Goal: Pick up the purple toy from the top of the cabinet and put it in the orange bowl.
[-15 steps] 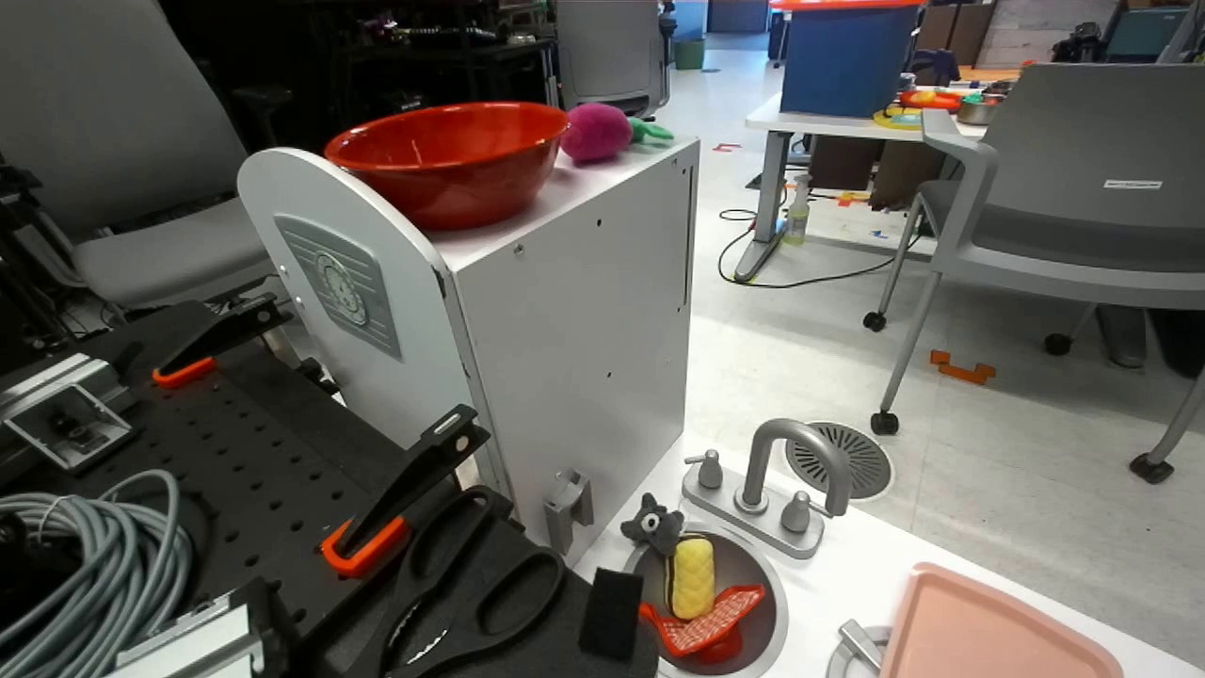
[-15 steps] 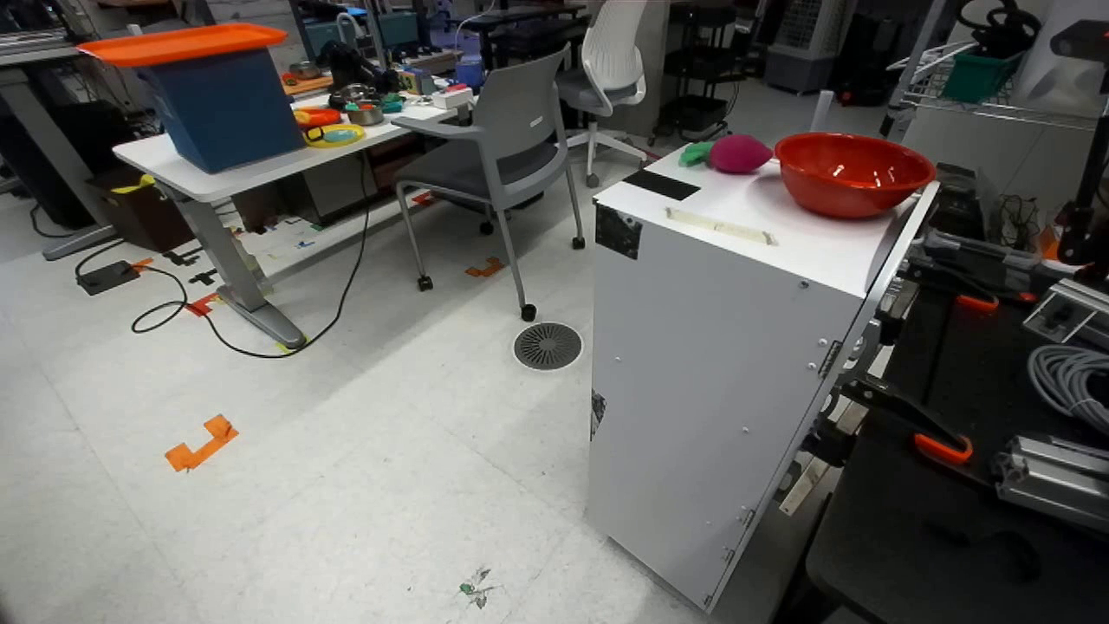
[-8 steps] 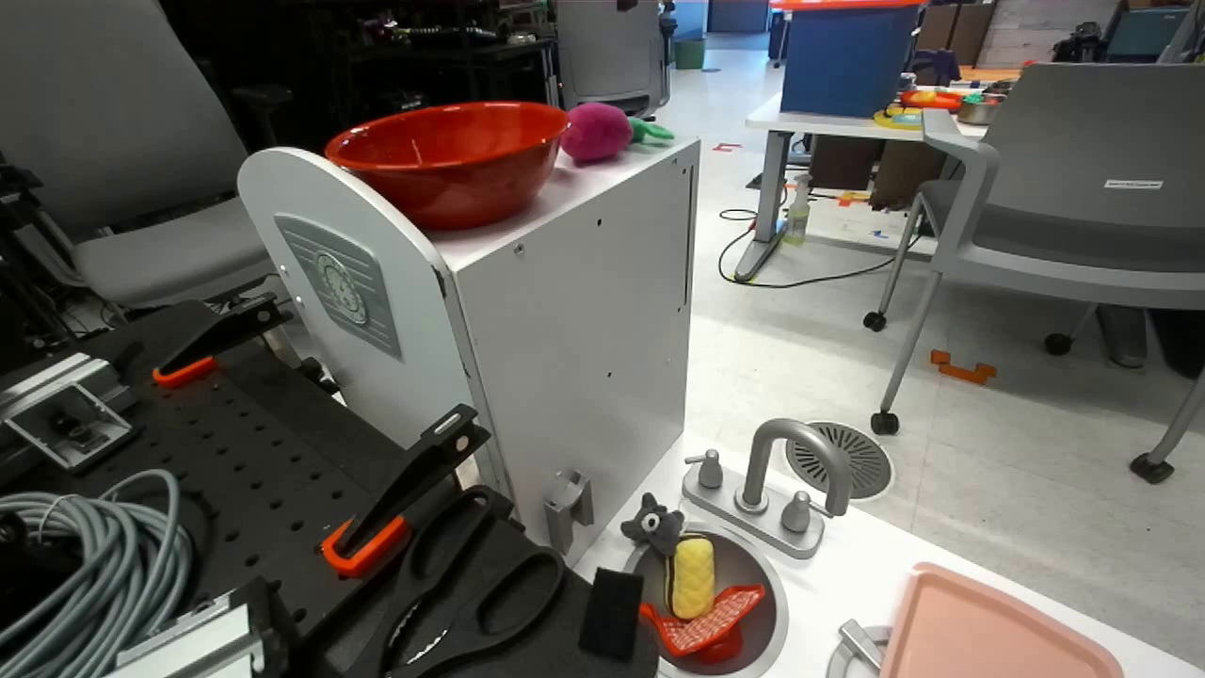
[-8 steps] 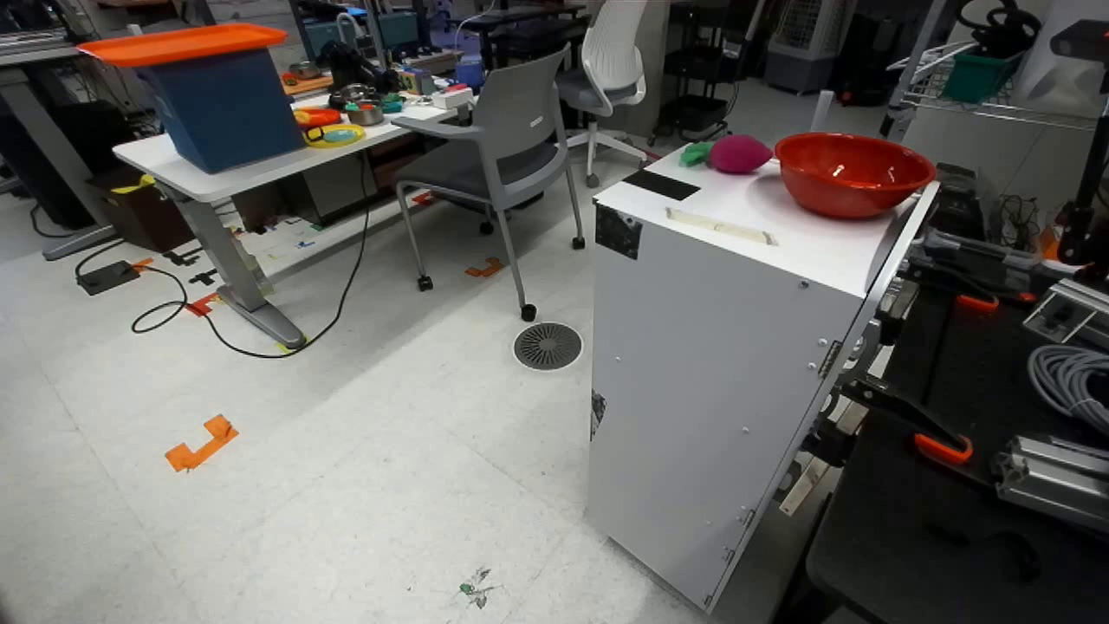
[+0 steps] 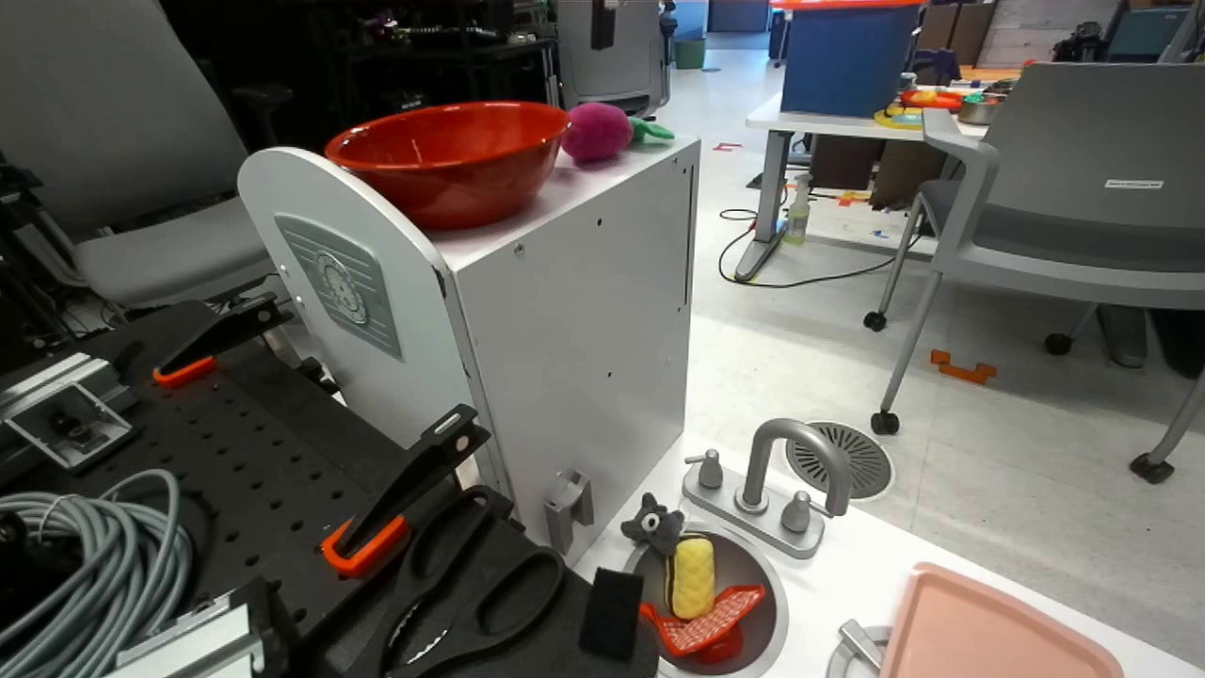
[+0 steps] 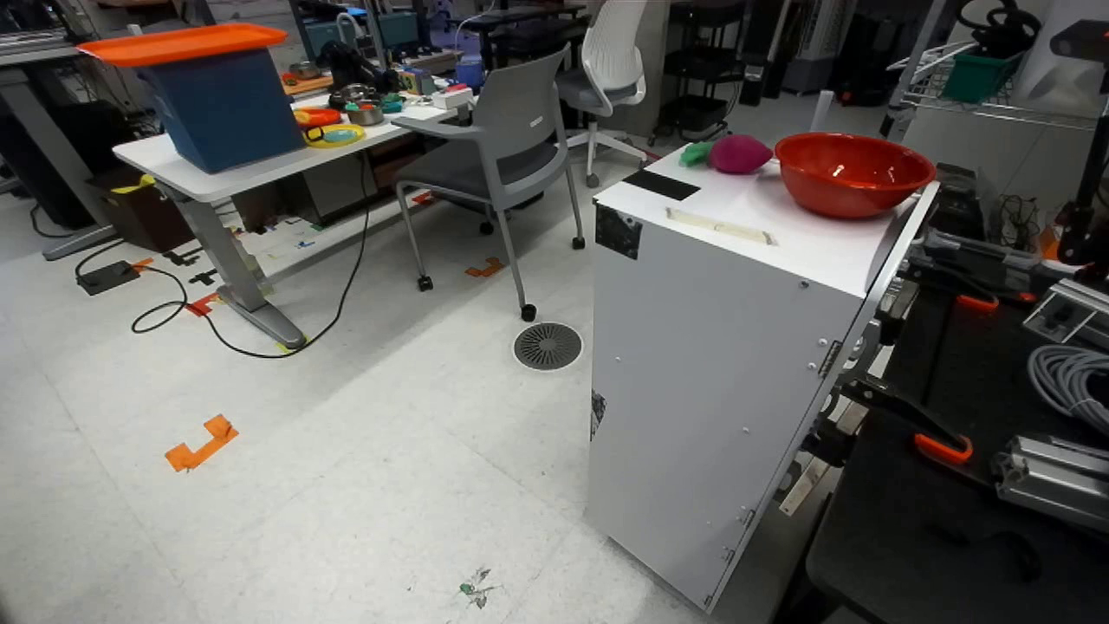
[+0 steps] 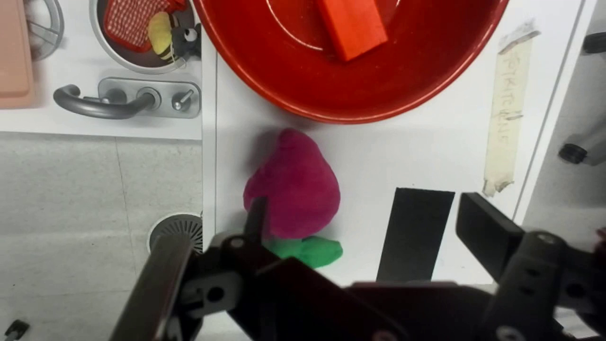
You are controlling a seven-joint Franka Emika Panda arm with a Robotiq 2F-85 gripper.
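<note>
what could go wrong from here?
The open hand isn't centred on the purple toy: in the wrist view one finger overlaps it, so dropping straight down might press it. The toy sits near the edge of the cabinet; a bump could send it off. The bowl is close by and might get knocked.

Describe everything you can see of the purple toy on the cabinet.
The purple toy is a plump magenta shape, soft and plush-looking, narrowing to a rounded tip with green leaves at the other end. It lies on its side on the cabinet, tip toward the orange bowl. Only the cabinet appears to touch it; the open claw hangs above.
</note>
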